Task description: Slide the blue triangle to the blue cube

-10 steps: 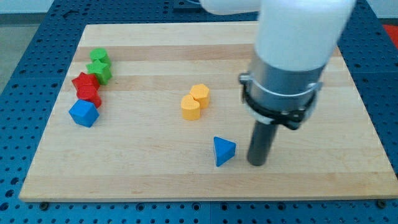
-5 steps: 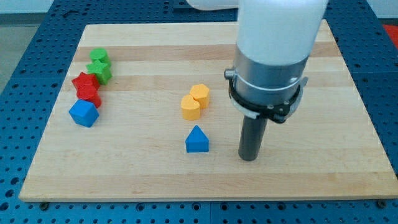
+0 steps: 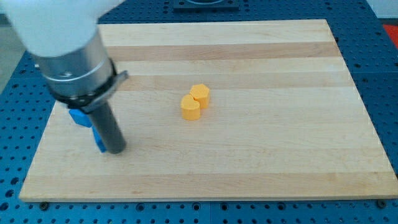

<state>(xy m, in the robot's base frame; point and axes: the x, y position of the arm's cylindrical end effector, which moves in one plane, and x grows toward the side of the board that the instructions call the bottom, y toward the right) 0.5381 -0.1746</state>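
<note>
My tip (image 3: 114,149) rests on the board near the view's lower left. A sliver of the blue triangle (image 3: 98,142) shows just to the left of the rod, touching it and mostly hidden behind it. The blue cube (image 3: 78,116) is partly visible just above that, under the arm's grey collar, very close to the triangle. I cannot tell whether the two blue blocks touch.
Two yellow blocks (image 3: 195,101) sit together near the board's middle. The arm's body covers the upper left of the board, where the green and red blocks are hidden. The board's left edge (image 3: 38,149) is close to my tip.
My tip has swept far to the left across the board, and the blue triangle has moved with it from the lower middle to beside the blue cube. The arm now hides the red and green blocks.
</note>
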